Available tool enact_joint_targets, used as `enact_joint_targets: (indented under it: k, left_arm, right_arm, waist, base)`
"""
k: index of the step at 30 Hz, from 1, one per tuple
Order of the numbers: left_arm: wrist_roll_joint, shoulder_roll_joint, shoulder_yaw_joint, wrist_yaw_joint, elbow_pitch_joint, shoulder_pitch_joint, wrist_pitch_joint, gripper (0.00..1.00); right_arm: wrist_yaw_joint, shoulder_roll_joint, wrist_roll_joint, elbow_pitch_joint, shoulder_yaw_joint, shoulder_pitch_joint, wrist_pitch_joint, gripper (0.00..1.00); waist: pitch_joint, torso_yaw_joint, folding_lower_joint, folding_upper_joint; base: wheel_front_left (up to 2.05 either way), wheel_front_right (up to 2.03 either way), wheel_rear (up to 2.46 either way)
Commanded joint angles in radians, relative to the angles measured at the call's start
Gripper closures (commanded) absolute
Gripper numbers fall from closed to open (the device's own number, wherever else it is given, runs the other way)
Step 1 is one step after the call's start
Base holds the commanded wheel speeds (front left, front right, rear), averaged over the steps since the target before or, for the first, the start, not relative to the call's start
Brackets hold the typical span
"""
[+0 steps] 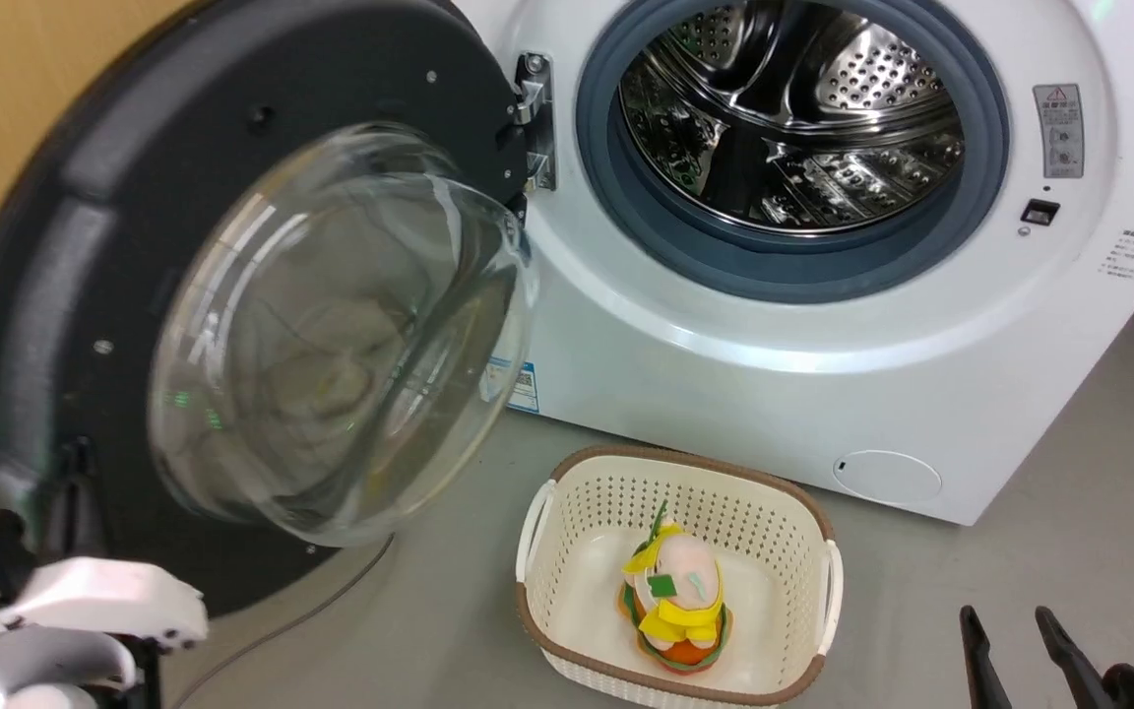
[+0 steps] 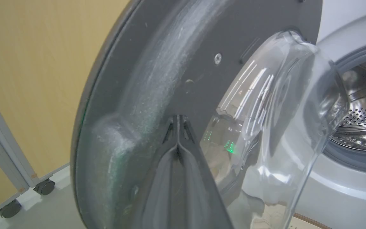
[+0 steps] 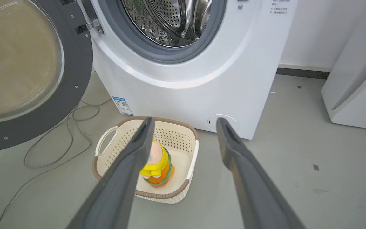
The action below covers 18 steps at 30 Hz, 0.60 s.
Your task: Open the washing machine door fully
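A: Door (image 1: 65,295) hangs swung out to the left of the washing machine (image 1: 724,374), hinge upright, matte inner face toward you.
B: Which arm is nearer?
A: Your left. Its jaws are pressed together, tips at that matte face beside the glass bowl, so I'd push away from the drum. Your right jaws are spread, well apart from the door, to the right of the basket (image 1: 670,455).

On the floor (image 1: 1069,512), the laundry basket (image 1: 724,512) holds a plush toy (image 1: 675,601). The washing machine (image 1: 724,394) stands at its 12 o'clock, and the washing machine door (image 1: 55,295) hangs at its 10 o'clock.
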Motion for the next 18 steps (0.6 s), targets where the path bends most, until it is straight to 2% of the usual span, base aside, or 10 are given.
enact_joint_targets:
  k: [1, 8, 14, 15, 16, 17, 18]
  left_arm:
    - [-0.017, 0.016, 0.024, -0.017, 0.065, -0.036, -0.029, 1.0]
    - [-0.037, 0.028, 0.048, -0.049, 0.191, -0.058, -0.094, 1.0]
    - [-0.021, -0.003, 0.012, -0.034, 0.139, 0.014, -0.098, 1.0]
    - [-0.022, -0.008, 0.005, -0.034, 0.118, 0.034, -0.096, 0.69]
    - [-0.028, -0.017, 0.0, -0.037, 0.097, 0.053, -0.093, 0.53]
    - [-0.031, -0.02, -0.009, -0.039, 0.081, 0.075, -0.084, 0.17]
    - [-0.025, -0.016, -0.017, -0.038, 0.068, 0.097, -0.074, 0.0]
  right_arm:
    - [0.001, 0.003, 0.001, -0.014, 0.006, -0.01, -0.006, 0.0]
    - [0.001, 0.003, 0.008, -0.021, 0.022, -0.01, -0.014, 0.0]
    - [0.001, 0.003, 0.012, -0.022, 0.025, 0.007, -0.02, 0.0]
    - [0.001, 0.003, 0.01, -0.025, 0.025, 0.008, -0.02, 0.0]
    - [0.001, 0.003, 0.008, -0.029, 0.024, 0.007, -0.02, 0.0]
    - [0.001, 0.003, 0.005, -0.033, 0.023, 0.007, -0.022, 0.0]
    - [0.001, 0.003, 0.002, -0.036, 0.023, 0.006, -0.021, 0.0]
  waist:
    - [-0.001, -0.005, 0.0, 0.0]
    - [-0.014, -0.022, 0.0, 0.0]
    - [-0.034, -0.018, 0.0, 0.0]
    - [-0.037, -0.018, 0.0, 0.0]
    - [-0.039, -0.017, 0.0, 0.0]
    - [-0.041, -0.017, 0.0, 0.0]
    - [-0.043, -0.019, 0.0, 0.0]
  base:
    - [0.0, 0.0, 0.0]
    - [0.0, 0.0, 0.0]
    - [0.0, 0.0, 0.0]
    - [0.0, 0.0, 0.0]
    - [0.0, 0.0, 0.0]
    - [0.0, 0.0, 0.0]
    - [0.0, 0.0, 0.0]
